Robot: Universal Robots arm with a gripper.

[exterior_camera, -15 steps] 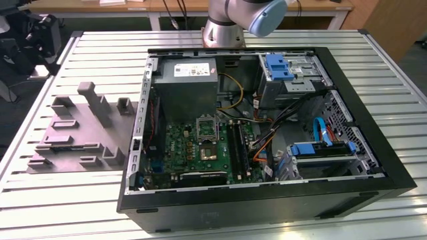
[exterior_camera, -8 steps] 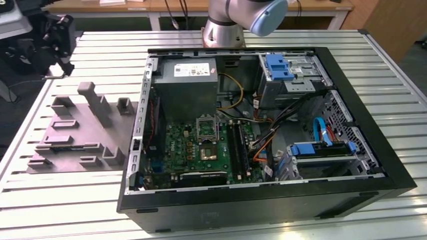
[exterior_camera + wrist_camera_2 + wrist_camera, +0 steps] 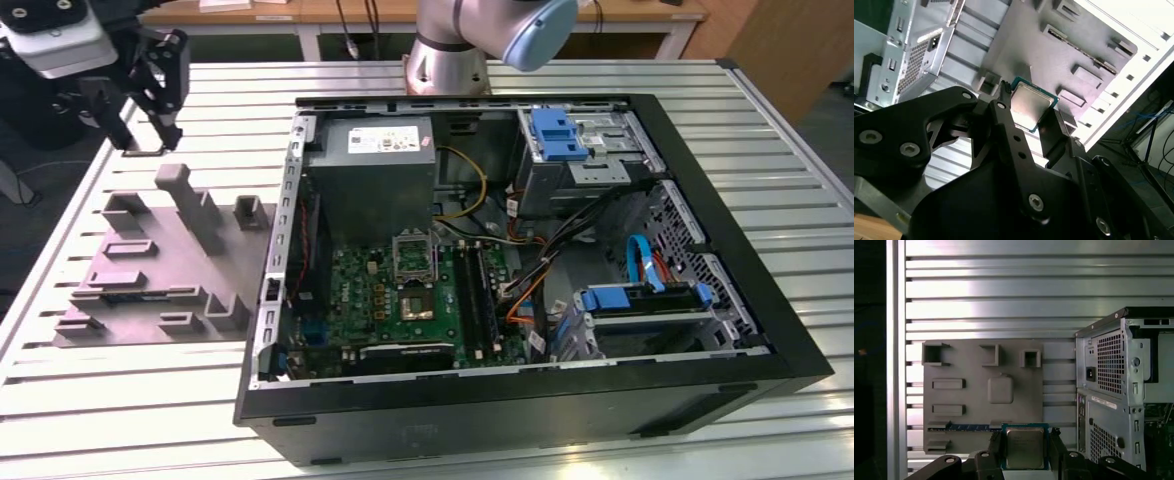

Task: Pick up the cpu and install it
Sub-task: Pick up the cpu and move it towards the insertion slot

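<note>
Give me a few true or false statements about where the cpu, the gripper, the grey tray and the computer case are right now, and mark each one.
1. The gripper is shut on the cpu. True.
2. The cpu lies inside the computer case. False: the gripper holds it off the surface, outside the case.
3. The computer case is open, with its boards and cables showing in the exterior view. True.
4. The grey tray lies inside the computer case. False: it lies on the slatted table beside the case, on the exterior view's left.
</note>
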